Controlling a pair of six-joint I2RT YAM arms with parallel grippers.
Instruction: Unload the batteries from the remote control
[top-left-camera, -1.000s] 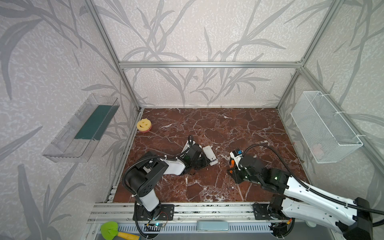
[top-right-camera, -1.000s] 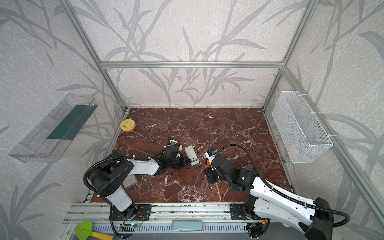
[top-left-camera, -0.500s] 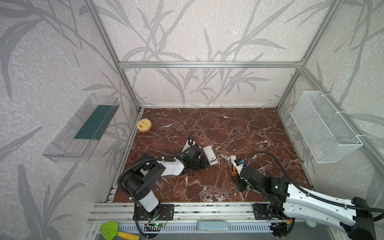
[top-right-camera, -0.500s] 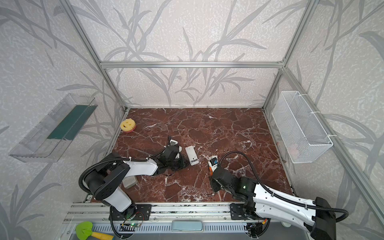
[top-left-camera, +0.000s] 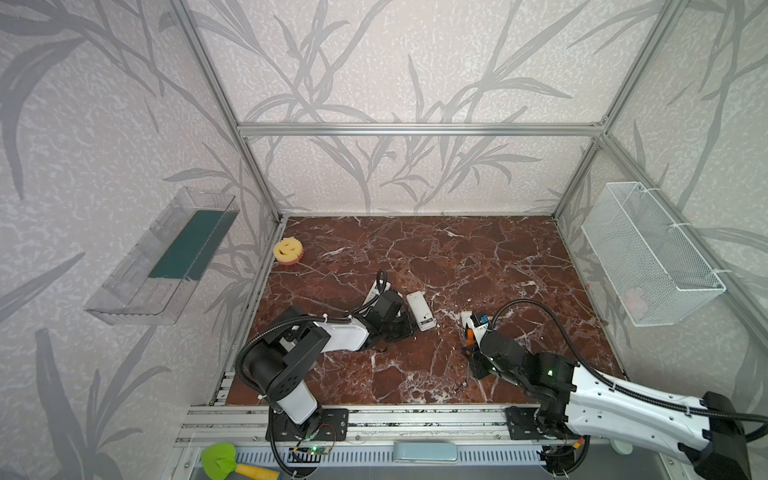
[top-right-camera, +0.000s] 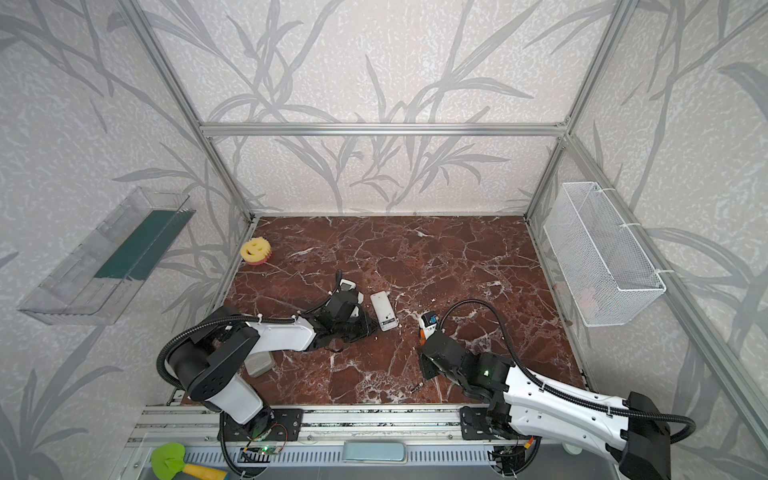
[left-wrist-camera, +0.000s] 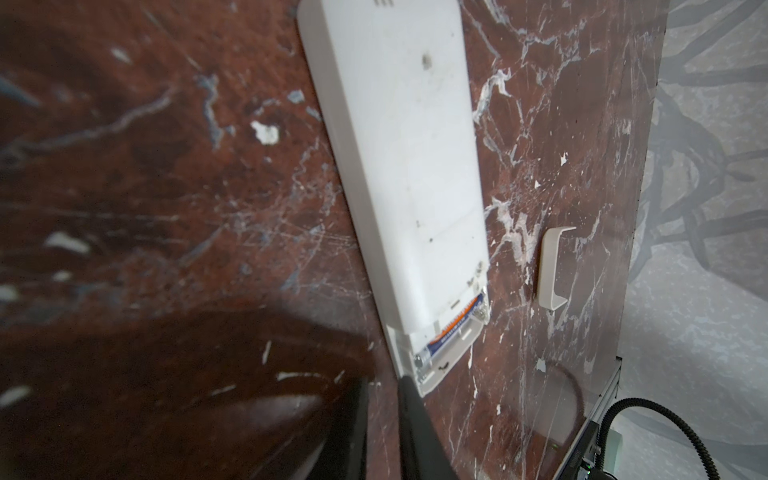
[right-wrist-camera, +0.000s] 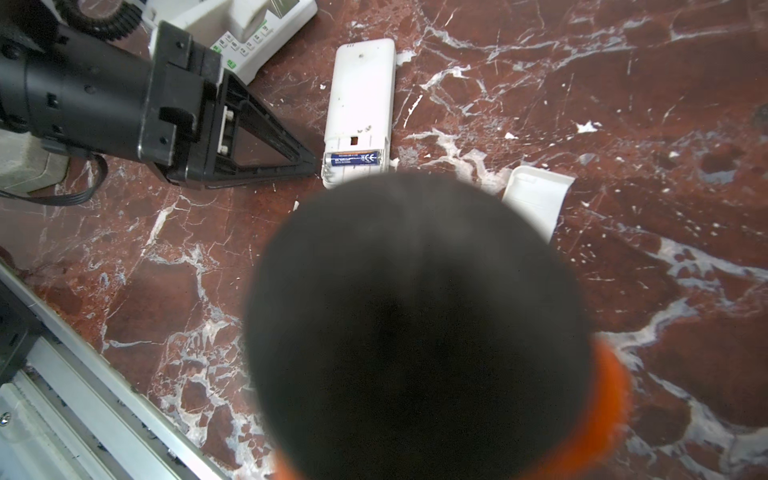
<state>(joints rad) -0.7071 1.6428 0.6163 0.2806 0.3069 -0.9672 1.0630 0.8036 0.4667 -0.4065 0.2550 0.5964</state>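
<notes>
Right tool has drawn back, low, pinching screwdriver; left tool pressed together.

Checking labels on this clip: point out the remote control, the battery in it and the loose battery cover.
remote control (right-wrist-camera: 359, 91), right wrist view, middle of its white back.
battery (right-wrist-camera: 353, 158), right wrist view, its blue label.
battery cover (right-wrist-camera: 536, 195), right wrist view, its visible white face.

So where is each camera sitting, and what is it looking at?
Both top views: high above the arms' bases, looking down at the floor; the left arm and right arm show.
Left wrist: on the left arm, close over the remote; its own fingertips show.
Right wrist: on the right arm, looking past the held screwdriver; the left gripper shows.
Both wrist views share the remote and its battery.
</notes>
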